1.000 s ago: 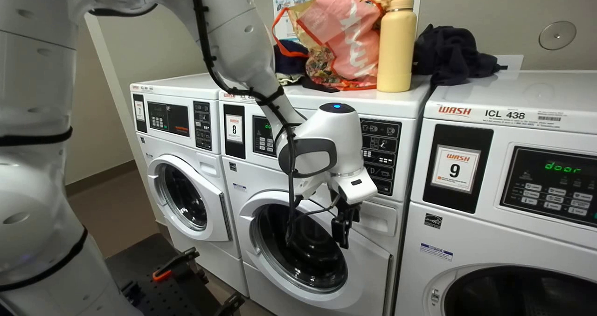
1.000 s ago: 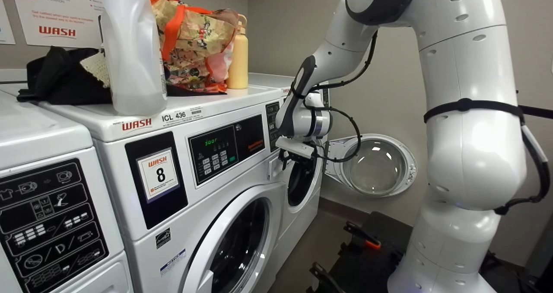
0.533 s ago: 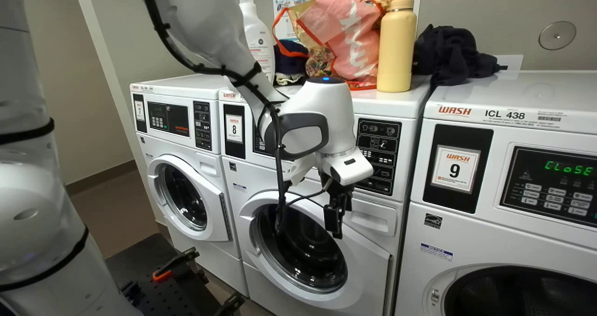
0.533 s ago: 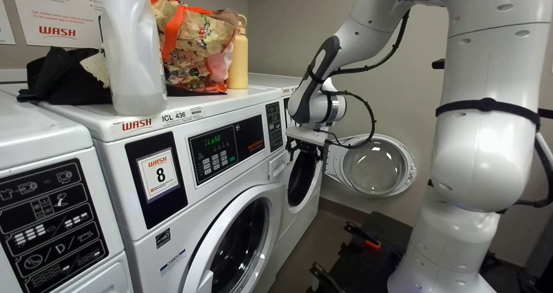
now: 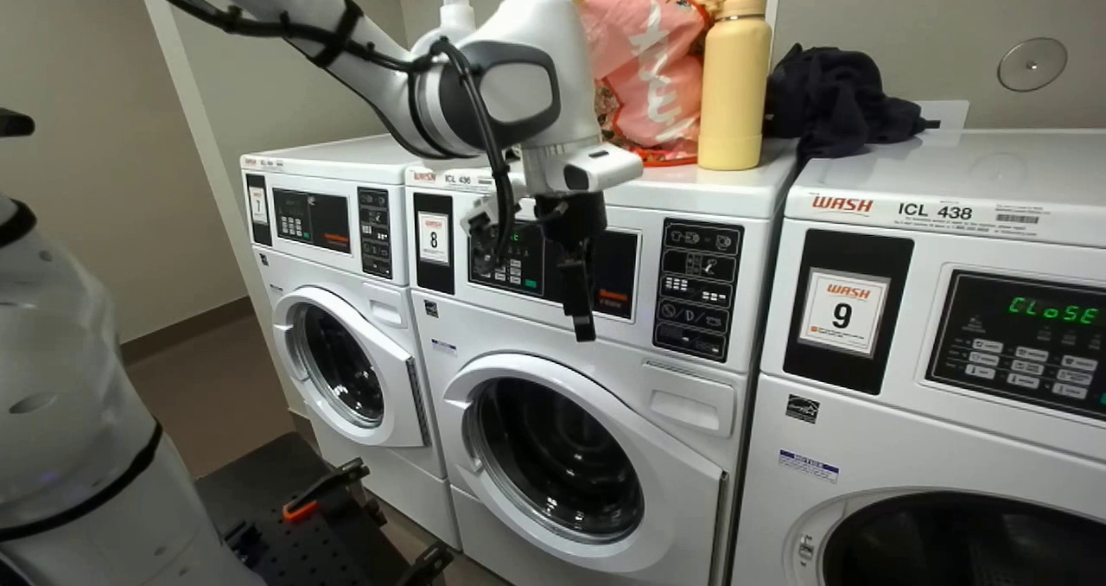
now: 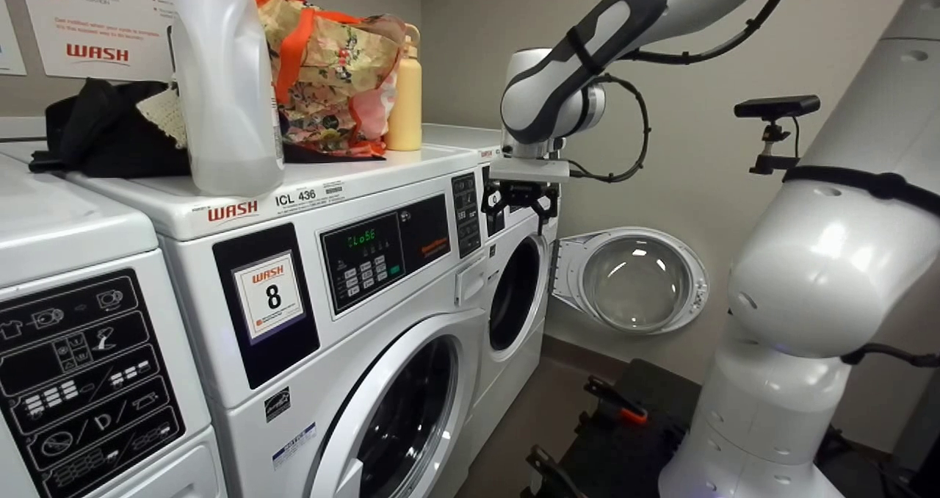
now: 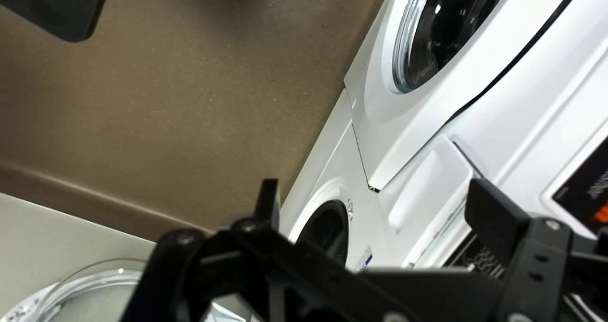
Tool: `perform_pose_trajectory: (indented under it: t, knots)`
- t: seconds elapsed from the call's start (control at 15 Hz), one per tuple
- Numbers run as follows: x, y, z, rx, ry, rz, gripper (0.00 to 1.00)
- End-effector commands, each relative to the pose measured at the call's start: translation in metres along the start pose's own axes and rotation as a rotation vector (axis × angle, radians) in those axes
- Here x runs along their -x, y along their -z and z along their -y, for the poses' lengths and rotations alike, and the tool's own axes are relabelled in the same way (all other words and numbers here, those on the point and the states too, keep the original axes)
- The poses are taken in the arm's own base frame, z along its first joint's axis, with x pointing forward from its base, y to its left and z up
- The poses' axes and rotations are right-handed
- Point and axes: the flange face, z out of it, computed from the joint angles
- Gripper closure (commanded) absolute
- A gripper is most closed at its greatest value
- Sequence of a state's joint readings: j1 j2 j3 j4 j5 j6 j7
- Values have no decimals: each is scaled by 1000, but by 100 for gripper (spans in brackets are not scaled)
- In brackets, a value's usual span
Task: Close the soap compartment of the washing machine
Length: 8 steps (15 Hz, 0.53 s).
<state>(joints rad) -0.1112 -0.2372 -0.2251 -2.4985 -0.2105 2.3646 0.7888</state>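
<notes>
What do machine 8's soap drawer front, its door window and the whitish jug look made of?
Soap drawer front: likely molded plastic, satin white; rounded corners, recessed panel.
Door window: glass or clear plastic, glossy; sharp highlights.
Whitish jug: probably plastic, soft sheen; milky translucence.

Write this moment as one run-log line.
washing machine 8 | soap compartment: looks nearly flush, full closure unclear | pincer: open, holding nothing, above and apart from soap compartment | display: CLOSE

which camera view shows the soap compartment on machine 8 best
The wrist view: the soap compartment appears largest there, close up, though the end effector crowds one edge. Both exterior views show its front uncovered, but smaller.
</notes>
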Motion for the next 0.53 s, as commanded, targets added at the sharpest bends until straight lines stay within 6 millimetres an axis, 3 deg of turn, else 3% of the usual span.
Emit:
perform_pose_trajectory:
  t: [0.0,0.2,0.47]
  knots:
    - [25,57,2,3,97,-11,0]
    - [38,87,5,-16,166,-19,0]
    - [43,104,3,-19,203,-40,0]
